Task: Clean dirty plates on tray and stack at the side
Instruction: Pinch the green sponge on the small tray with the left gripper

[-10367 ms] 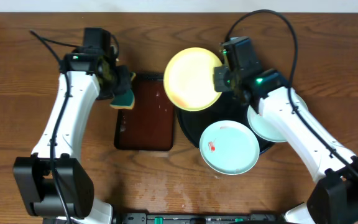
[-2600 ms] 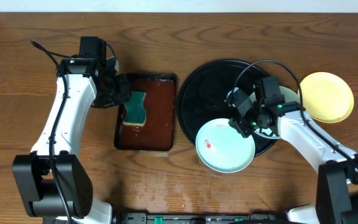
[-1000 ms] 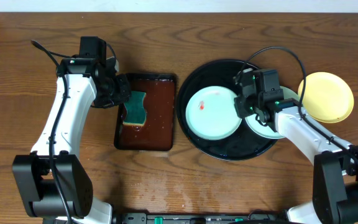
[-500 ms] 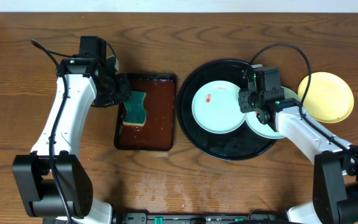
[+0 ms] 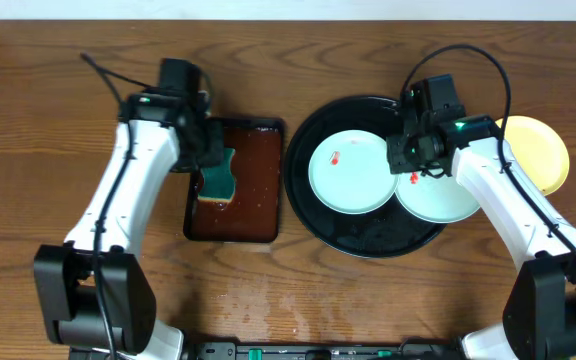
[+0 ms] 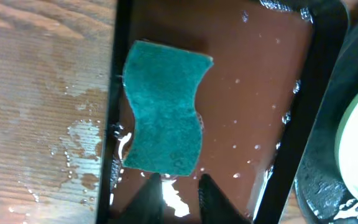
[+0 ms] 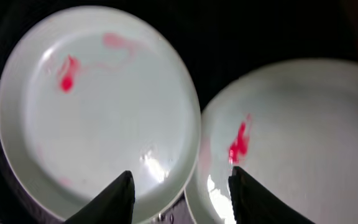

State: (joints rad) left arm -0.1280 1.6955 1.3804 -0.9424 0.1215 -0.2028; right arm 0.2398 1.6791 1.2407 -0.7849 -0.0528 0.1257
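Two pale mint plates, each with a red smear, lie on the black tray (image 5: 368, 238). One plate (image 5: 353, 172) (image 7: 98, 106) sits at the tray's middle. The other plate (image 5: 440, 198) (image 7: 297, 137) overlaps the tray's right rim, its edge touching the first. A pale yellow plate (image 5: 540, 152) rests on the table to the right. My right gripper (image 5: 408, 163) (image 7: 182, 196) hangs open above where the two mint plates meet, holding nothing. My left gripper (image 5: 211, 158) (image 6: 180, 196) hovers over the brown tray, jaws slightly apart and empty, tips just short of the green sponge (image 6: 166, 115).
The dark-brown rectangular tray (image 5: 253, 205) (image 6: 247, 93) holds wet film and the sponge (image 5: 218, 182). It stands close against the black tray's left rim (image 6: 319, 180). Water drops spot the wood (image 6: 79, 143) left of it.
The right gripper opened and let go of the smeared mint plate, which now lies flat on the black tray. The left arm shifted right over the sponge and its jaws parted a little.
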